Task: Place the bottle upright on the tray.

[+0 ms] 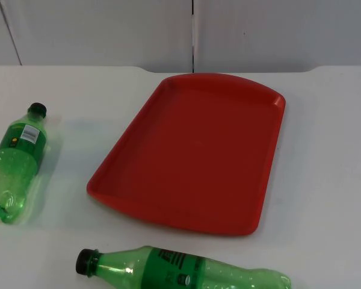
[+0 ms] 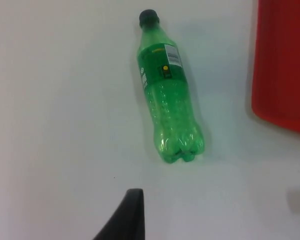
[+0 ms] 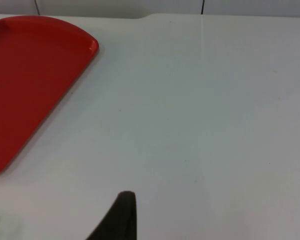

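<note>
Left of the red tray (image 1: 192, 150), well apart from it on the white counter (image 1: 325, 180): a green bottle (image 1: 17, 162) flat on its side, black cap toward the partition wall, base toward the near edge, long axis roughly parallel to the tray's left rim. Seen straight ahead of the left claw (image 2: 127, 215) in its wrist view, lying lengthwise away from the fingertip, base end nearer; spread of that claw impossible to tell. Nothing yet on the tray. Near side of the tray, just beside its front rim: a second green bottle (image 1: 180, 272), also lying down, cap pointing left, axis running along that rim. Right of the tray: bare counter under the waiting right claw (image 3: 117, 217), opening likewise impossible to tell. Judged nearer the first bottle: the left arm.
</note>
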